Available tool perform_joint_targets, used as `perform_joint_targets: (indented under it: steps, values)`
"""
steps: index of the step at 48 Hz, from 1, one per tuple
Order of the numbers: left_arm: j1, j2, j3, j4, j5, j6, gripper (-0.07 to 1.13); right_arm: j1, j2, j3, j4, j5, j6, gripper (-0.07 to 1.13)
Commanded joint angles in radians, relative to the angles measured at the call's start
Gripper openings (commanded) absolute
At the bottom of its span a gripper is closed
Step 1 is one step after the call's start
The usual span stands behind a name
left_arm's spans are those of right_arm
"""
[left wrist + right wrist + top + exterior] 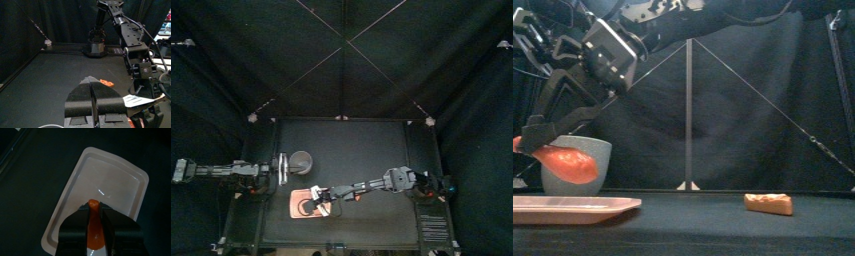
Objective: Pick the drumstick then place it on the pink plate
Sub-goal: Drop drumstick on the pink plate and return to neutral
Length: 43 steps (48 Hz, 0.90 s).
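Orange drumstick [95,230] is pinched in the right gripper [94,211] above the pink plate [127,178]. Placing step: lower, then release. The left gripper [92,86], jaws pressed together, rests beside the grey cup.

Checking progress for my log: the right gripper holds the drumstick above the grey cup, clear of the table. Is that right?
Not quite. The right gripper does hold the drumstick clear of the table, jaws shut on it, but above the pink tray, not the grey cup, which stands farther back. The right wrist view shows the tray directly under the drumstick.
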Motion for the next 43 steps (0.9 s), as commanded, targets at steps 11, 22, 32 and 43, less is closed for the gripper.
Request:
perform_joint_targets:
  steps: [11,22,32,43]
  values:
    - [0.003,0.005,-0.011,0.0,-0.005,-0.002,0.03,-0.006,-0.012,-0.057,0.005,-0.028,-0.002,0.79]
    - [0.003,0.005,-0.012,0.0,-0.005,-0.002,0.03,-0.009,-0.038,-0.035,0.034,-0.041,0.002,0.82]
    - [0.003,0.005,-0.008,0.002,-0.005,-0.003,0.03,-0.035,-0.132,0.101,0.17,-0.118,-0.008,0.82]
    - [0.002,0.005,-0.005,0.002,-0.003,-0.003,0.03,-0.035,-0.282,0.336,0.173,-0.39,-0.009,0.82]
